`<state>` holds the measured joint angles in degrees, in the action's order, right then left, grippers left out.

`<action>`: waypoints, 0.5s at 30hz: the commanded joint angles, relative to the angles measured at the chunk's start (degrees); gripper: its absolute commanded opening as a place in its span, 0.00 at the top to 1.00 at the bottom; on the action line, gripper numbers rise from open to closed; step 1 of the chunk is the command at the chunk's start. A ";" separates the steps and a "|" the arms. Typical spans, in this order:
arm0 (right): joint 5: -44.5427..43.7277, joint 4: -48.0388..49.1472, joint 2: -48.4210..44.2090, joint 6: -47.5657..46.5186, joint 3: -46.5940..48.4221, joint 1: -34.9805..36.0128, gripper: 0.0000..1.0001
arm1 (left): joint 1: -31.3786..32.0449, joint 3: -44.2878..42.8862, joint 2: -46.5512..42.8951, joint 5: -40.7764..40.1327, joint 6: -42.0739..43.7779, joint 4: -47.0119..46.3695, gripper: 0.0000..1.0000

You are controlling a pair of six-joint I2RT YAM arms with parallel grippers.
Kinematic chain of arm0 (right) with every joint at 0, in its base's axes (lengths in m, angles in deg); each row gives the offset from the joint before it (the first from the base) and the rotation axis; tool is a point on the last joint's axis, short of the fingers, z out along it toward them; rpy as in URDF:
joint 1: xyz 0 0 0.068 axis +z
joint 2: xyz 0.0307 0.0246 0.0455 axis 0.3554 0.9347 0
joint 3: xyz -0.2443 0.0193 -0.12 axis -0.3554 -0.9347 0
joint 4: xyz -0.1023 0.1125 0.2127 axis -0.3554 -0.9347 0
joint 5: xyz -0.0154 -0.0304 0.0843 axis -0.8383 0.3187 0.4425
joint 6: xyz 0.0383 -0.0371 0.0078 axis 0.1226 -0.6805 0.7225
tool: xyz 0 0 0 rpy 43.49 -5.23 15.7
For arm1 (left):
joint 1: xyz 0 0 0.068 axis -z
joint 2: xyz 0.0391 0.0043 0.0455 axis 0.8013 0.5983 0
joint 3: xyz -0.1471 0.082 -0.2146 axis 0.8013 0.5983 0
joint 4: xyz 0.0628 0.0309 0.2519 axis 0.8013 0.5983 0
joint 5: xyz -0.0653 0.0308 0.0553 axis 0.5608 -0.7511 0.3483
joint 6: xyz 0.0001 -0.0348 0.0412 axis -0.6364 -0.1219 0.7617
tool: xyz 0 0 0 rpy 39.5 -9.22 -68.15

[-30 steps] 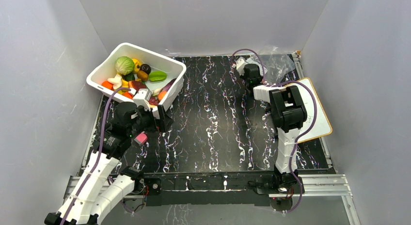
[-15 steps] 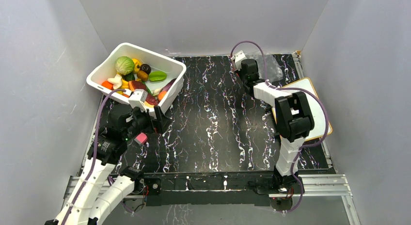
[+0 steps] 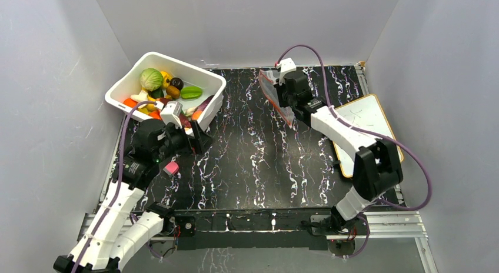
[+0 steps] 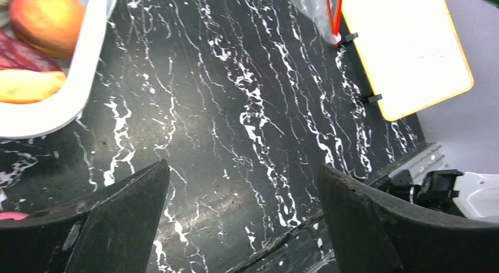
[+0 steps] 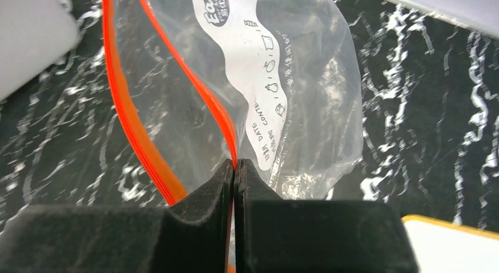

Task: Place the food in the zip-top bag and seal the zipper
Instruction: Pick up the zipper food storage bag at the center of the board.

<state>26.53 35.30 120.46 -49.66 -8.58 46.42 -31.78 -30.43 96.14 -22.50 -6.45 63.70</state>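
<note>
The right end effector (image 5: 235, 167) is pinching shut on one red-orange zipper strip (image 5: 120, 108) of the crinkly clear zip-top bag (image 3: 275, 97), whose mouth is gaping, at the far middle of the black white-veined bench (image 3: 253, 155). The left end effector (image 4: 241, 190) is hovering spread wide, gripping nothing, beside the white rectangular plastic bin (image 3: 176, 61) that is holding the plastic toy fruits and vegetables (image 3: 152, 79). A yellow-framed whiteboard (image 3: 368, 126) is lying at the right, and plain grey walls (image 3: 53, 79) are enclosing everything.

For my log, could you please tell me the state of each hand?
Left hand: open, empty.
Right hand: closed on the zipper of the zip-top bag.

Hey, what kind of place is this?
Probably a robot lab workcell: plain grey walls box in a black marbled table, two arms bolt to a metal rail, the food looks like toys.
</note>
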 commanded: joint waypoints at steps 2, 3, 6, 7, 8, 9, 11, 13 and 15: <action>0.70 -7.58 -7.79 10.67 -2.33 4.82 1.00 | -0.38 -2.03 3.01 5.97 -4.64 -4.04 0.06; 0.23 -8.74 -8.94 12.21 -2.79 5.83 1.00 | -0.34 -2.17 3.44 6.54 -5.77 -4.94 0.06; 4.25 -11.53 -11.90 17.09 -4.03 8.00 1.00 | -0.31 -2.12 4.72 8.95 -8.66 -8.38 0.06; 6.08 -12.46 -12.59 17.97 -4.29 8.76 1.00 | -0.37 -2.17 5.44 9.86 -9.18 -9.44 0.07; 6.82 -13.41 -13.13 18.56 -4.32 9.85 1.00 | -0.37 -2.39 6.25 10.79 -9.72 -10.34 0.07; 6.72 -14.29 -13.69 19.15 -4.33 11.08 1.00 | -0.31 -2.72 7.18 11.78 -10.23 -11.36 0.07; 7.29 -14.99 -14.63 21.39 -4.53 12.95 1.00 | -0.30 -3.50 8.94 13.59 -10.94 -12.86 0.07; 9.73 -14.71 -15.26 25.39 -4.63 14.12 1.00 | -0.25 -3.89 10.40 14.09 -11.73 -14.26 0.07; 11.14 -15.07 -15.22 29.02 -3.94 15.30 1.00 | -0.21 -3.55 11.39 13.66 -12.64 -15.92 0.07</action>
<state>33.70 20.28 107.28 -29.42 -13.28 59.60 -31.78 -32.04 106.26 -12.03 -16.24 52.79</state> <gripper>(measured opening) 0.010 0.937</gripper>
